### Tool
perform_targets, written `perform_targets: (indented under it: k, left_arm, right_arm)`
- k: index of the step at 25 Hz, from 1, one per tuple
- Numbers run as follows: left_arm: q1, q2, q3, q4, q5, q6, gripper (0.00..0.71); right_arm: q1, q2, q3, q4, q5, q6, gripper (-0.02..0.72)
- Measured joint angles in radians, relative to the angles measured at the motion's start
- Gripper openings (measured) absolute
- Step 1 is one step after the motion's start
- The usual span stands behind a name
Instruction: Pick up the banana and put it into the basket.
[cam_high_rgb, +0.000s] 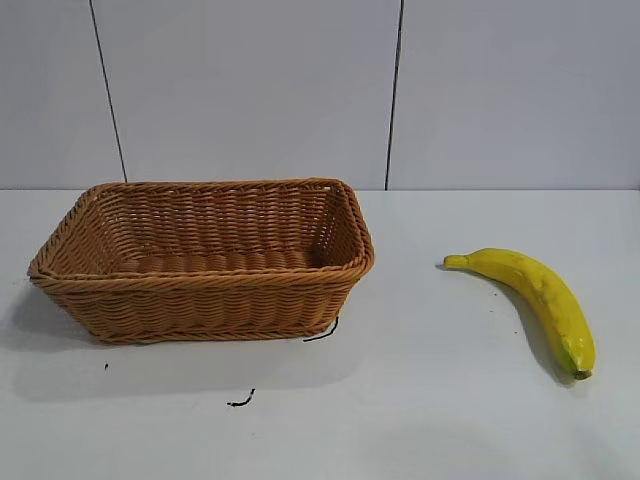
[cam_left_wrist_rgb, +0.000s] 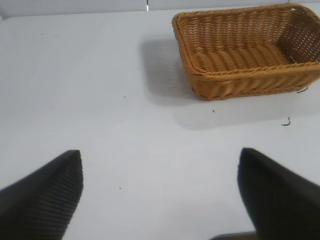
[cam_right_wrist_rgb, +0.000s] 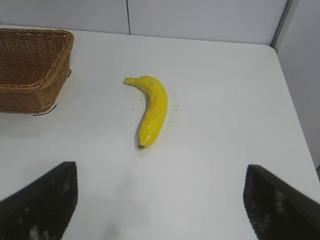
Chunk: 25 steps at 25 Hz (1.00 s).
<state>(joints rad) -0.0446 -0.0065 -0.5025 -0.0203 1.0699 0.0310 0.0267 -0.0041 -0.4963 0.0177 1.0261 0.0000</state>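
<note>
- Lying on the white table (cam_high_rgb: 430, 420): only small dark specks and a short curl of black thread (cam_high_rgb: 241, 401) at lower centre of the exterior view, plus a second thread (cam_high_rgb: 322, 332) at the basket's near right corner.
- Nothing standing between banana (cam_high_rgb: 540, 300) and basket (cam_high_rgb: 200, 262); bare tabletop separating them, well apart.
- Banana resting flat at right of the exterior view, long axis diagonal, thin stem end pointing up-left toward the basket, dark tip down-right near the frame's right edge, curve bulging toward upper right.
- Basket sitting left of centre, long side facing the camera, empty inside.
- Left gripper (cam_left_wrist_rgb: 160, 195) spread wide, grasping nothing, above bare table, basket at upper right of its view.
- Right gripper (cam_right_wrist_rgb: 160, 200) likewise released, fingers wide apart, banana (cam_right_wrist_rgb: 152, 110) at centre of its view, ahead of it and untouched.
</note>
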Motion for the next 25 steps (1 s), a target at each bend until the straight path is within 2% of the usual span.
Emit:
perform_targets:
  k: [13,25]
  left_arm:
    - [0.000,0.000,0.000,0.000,0.000,0.000,0.634]
    - [0.000,0.000,0.000,0.000,0.000,0.000,0.634]
  right_arm:
    - [0.000,0.047,-0.016,-0.009,-0.001,0.015,0.617]
    - [0.000,0.702,-0.291,-0.009,-0.015,0.045,0.617]
